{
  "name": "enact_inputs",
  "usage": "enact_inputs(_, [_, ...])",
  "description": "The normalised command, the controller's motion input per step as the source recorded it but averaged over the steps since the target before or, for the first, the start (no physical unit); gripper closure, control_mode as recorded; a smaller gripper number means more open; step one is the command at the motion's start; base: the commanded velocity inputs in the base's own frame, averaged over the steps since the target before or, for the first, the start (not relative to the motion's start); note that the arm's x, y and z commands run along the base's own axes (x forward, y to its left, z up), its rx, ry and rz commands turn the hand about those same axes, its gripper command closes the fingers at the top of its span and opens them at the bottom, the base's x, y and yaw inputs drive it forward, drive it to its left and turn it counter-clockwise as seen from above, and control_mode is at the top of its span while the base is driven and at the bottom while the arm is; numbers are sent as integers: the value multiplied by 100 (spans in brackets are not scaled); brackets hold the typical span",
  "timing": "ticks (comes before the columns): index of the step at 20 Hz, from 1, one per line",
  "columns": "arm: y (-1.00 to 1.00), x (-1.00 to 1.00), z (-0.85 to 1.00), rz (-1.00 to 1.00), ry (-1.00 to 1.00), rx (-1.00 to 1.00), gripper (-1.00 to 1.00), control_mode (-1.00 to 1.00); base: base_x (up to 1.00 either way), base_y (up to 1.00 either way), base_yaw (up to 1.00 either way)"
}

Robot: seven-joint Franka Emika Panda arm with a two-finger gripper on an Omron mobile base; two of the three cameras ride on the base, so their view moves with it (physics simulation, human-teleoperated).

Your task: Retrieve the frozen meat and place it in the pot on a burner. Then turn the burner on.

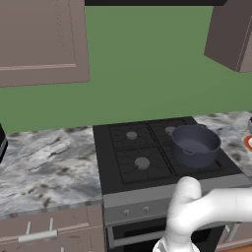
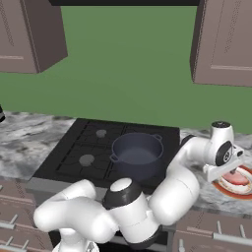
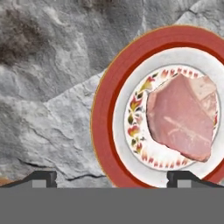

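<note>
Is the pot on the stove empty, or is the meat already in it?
Empty: the pot shows only bare interior, and the frozen meat lies on the red-rimmed plate.

Pot (image 2: 137,154) on the stove's (image 2: 74,147) front right burner — stove set between two stretches of counter (image 1: 44,162). On the right stretch, a plate (image 2: 244,185) — frozen meat (image 3: 183,116) lying on it, gripper (image 3: 112,178) directly above.
</note>
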Motion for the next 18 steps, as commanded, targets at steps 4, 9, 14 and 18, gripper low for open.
enact_inputs(4, [-19, 16, -20, 0, 0, 0, -100, -100, 0, 0, 0])
enact_inputs(9, [-19, 20, -20, 2, 0, 0, -100, -100, 0, 0, 0])
enact_inputs(14, [-16, 23, -13, 1, 3, 0, -100, -100, 0, 0, 0])
enact_inputs(18, [-16, 35, -10, 0, 1, 0, -100, -100, 0, 0, 0])
